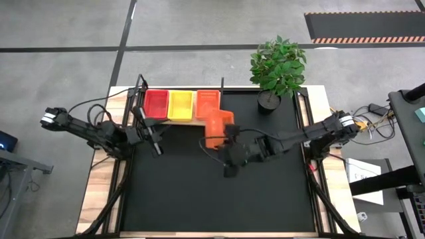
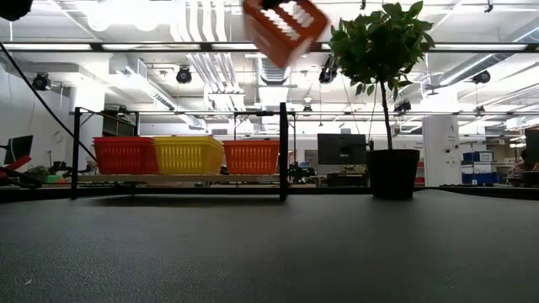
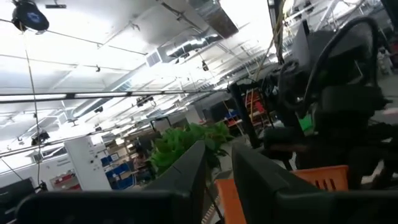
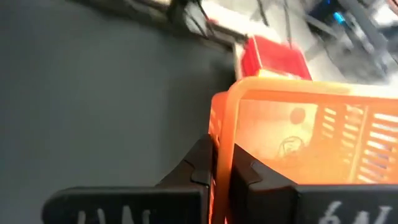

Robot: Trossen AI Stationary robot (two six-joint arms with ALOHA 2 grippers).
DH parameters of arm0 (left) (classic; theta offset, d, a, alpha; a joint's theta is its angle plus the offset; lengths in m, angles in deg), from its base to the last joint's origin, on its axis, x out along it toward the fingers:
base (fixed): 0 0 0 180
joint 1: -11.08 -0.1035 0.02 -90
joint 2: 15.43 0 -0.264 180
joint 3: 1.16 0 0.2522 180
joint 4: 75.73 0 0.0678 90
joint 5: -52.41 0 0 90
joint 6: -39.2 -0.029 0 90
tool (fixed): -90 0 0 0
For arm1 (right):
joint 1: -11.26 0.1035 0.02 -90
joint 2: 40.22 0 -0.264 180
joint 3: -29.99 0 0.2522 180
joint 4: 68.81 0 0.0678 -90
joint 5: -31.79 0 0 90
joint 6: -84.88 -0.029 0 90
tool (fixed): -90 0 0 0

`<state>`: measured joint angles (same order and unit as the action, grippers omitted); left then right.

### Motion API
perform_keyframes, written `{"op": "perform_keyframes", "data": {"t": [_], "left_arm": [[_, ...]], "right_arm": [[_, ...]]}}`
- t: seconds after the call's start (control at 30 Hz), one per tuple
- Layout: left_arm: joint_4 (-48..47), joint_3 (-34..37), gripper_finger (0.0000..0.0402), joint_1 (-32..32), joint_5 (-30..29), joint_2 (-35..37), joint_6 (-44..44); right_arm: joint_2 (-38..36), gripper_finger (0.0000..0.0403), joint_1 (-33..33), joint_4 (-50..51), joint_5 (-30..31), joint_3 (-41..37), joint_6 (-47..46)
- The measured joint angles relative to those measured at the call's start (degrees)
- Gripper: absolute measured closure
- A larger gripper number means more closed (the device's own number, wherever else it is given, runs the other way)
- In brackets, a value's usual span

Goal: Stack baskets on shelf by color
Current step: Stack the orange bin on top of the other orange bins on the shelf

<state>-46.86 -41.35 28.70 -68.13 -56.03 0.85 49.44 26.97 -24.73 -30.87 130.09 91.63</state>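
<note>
High view: right gripper (image 1: 230, 143) over the middle of the black mat (image 1: 219, 192), clamped on the rim of an orange basket (image 1: 220, 129) carried just in front of the shelf (image 1: 182, 119). Same grasp plain in the right wrist view: two dark fingers (image 4: 200, 165) pinched on the thin orange wall (image 4: 292, 137), one inside, one outside, red basket (image 4: 273, 59) farther off. Low view: held basket (image 2: 285, 27) tilted and well clear of the mat, up near the ceiling lights, beside the crown of the potted plant (image 2: 383, 50). On the shelf, at the mat's far edge, three colours side by side: red basket (image 1: 157, 103) at the left end, yellow basket (image 1: 180, 104) in the middle, orange basket (image 1: 208, 103) at the right end, touching neighbours; number stacked in each spot not clear. Shelf board raised on a black frame (image 2: 283, 151) in the low view. Left gripper (image 1: 157, 145) at the mat's left side, just in front of the red basket, nothing between its fingers (image 3: 186, 171), parted only slightly in the left wrist view. Potted plant (image 1: 277, 70) at the far right corner of the mat.
</note>
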Motion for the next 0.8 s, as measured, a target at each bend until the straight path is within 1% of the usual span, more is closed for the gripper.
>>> {"op": "perform_keyframes", "data": {"t": [0.07, 0.13, 0.3, 0.43, 0.6, 0.73, 0.8], "left_arm": [[0.11, 0.04, 0.0339, 0.00, 0.00, 0.87, -0.04], [0.11, 0.14, 0.0339, 0.00, 0.00, 1.64, -0.04], [0.22, 0.57, 0.0339, 0.00, 0.02, 3.34, -0.09], [0.23, 0.62, 0.0339, 0.00, 0.02, 4.04, -0.09], [0.04, 1.09, 0.0339, 0.00, 0.06, 4.00, -0.11], [0.09, 1.27, 0.0339, 0.00, 0.07, 4.02, -0.11], [0.30, 1.27, 0.0339, 0.00, 0.08, 4.17, -0.11]], "right_arm": [[0.01, 0.0394, -2.75, -3.87, -5.04, 0.21, 4.01], [0.63, 0.0394, -5.47, -7.97, -7.80, 0.28, 6.82], [3.67, 0.0394, -10.67, -14.36, -8.33, 1.05, 15.29], [7.97, 0.0394, -14.91, -14.62, -8.49, 4.69, 16.38], [13.83, 0.0394, -19.40, -14.29, -5.88, 9.99, 15.30], [18.32, 0.0394, -22.01, -10.66, -6.36, 14.65, 15.99], [20.34, 0.0394, -22.97, -7.05, -6.34, 17.15, 16.41]]}}
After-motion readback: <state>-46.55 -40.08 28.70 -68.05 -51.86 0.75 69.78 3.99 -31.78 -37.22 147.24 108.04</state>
